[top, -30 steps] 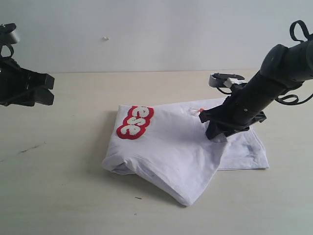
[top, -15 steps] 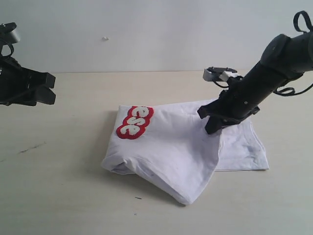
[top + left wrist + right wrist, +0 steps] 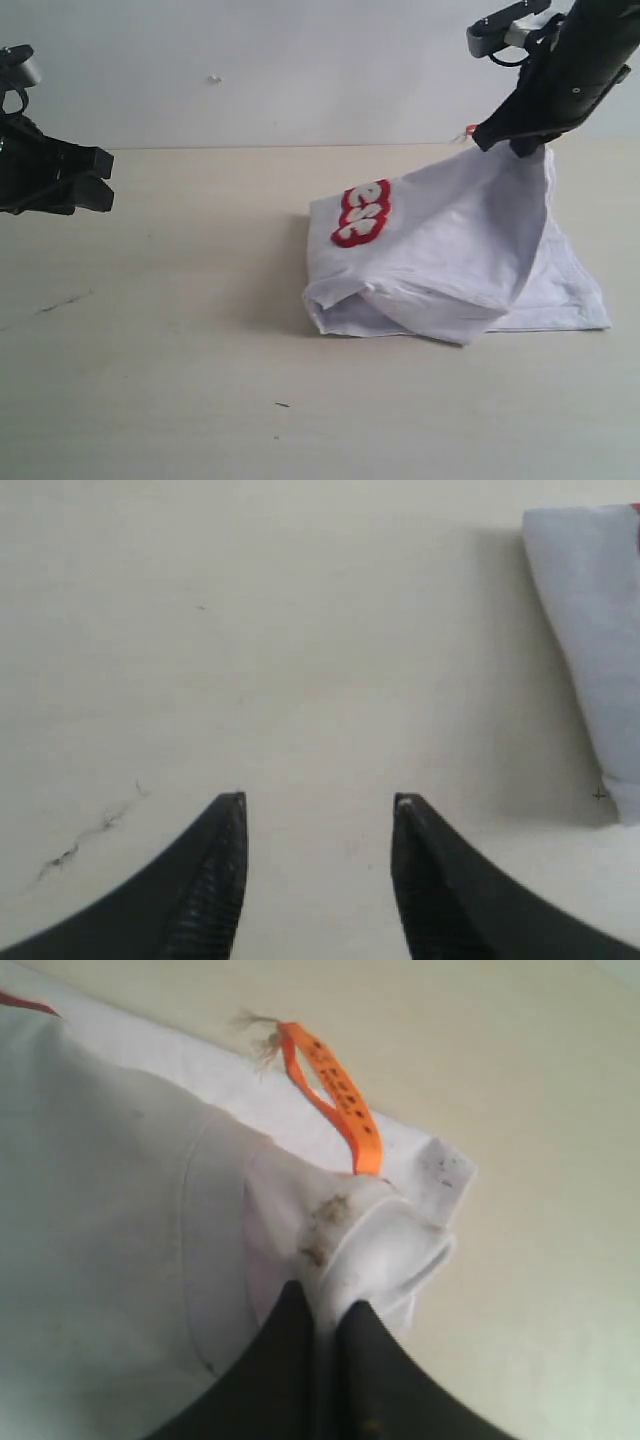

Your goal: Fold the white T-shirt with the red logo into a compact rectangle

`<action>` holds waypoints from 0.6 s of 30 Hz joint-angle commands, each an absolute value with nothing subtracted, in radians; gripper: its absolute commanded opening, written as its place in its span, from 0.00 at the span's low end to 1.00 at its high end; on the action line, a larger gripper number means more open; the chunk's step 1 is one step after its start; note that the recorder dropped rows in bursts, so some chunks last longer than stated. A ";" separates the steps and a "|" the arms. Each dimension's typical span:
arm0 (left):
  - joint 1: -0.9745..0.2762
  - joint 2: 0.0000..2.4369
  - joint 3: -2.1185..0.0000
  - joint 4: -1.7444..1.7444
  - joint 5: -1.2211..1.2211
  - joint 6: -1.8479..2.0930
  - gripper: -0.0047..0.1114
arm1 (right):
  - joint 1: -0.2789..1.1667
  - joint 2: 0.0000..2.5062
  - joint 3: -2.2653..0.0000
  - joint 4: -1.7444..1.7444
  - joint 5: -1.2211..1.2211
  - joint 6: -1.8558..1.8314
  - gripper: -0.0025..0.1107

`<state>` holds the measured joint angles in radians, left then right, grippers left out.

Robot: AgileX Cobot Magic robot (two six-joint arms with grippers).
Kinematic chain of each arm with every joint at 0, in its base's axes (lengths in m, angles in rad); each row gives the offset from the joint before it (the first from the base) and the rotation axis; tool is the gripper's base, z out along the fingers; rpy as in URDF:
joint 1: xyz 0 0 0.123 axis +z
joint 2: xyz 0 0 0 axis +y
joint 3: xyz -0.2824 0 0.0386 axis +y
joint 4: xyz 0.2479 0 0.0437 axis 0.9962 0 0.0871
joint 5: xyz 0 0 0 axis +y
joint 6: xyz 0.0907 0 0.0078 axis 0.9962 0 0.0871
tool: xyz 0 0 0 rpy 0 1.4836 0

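The right hand point(image 3: 512, 143) is clamped on a bunch of collar cloth of the white T-shirt point(image 3: 470, 240) and holds it raised above the far right part of the desk point(image 3: 180, 350). From there the cloth slopes down to the rest of the shirt, which lies crumpled near the right edge. The red logo point(image 3: 362, 212) faces up on the shirt's left side. An orange tag point(image 3: 335, 1090) sticks out beside the pinched collar, which bears brownish marks, perhaps stains. The left hand point(image 3: 320, 805) hovers by the left edge, fingers apart, holding nothing.
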<state>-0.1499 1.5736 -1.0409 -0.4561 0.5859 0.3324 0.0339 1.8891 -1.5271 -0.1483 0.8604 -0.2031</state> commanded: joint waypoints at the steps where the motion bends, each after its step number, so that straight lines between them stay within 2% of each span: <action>1: -0.148 1.562 -1.037 -0.469 0.572 0.338 0.43 | 0.030 1.945 -1.532 -0.412 0.903 -0.022 0.02; 6: -0.148 1.562 -1.037 -0.469 0.573 0.338 0.43 | 0.028 2.037 -1.532 -0.842 0.984 0.330 0.02; 11: -0.148 1.562 -1.037 -0.473 0.565 0.338 0.43 | 0.026 2.109 -1.532 -0.944 0.986 0.365 0.03; 13: -0.148 1.562 -1.039 -0.475 0.567 0.338 0.43 | 0.026 2.136 -1.532 -1.013 1.007 0.380 0.08; 18: -0.148 1.560 -1.039 -0.477 0.569 0.338 0.43 | 0.003 2.173 -1.532 -1.157 1.078 0.526 0.34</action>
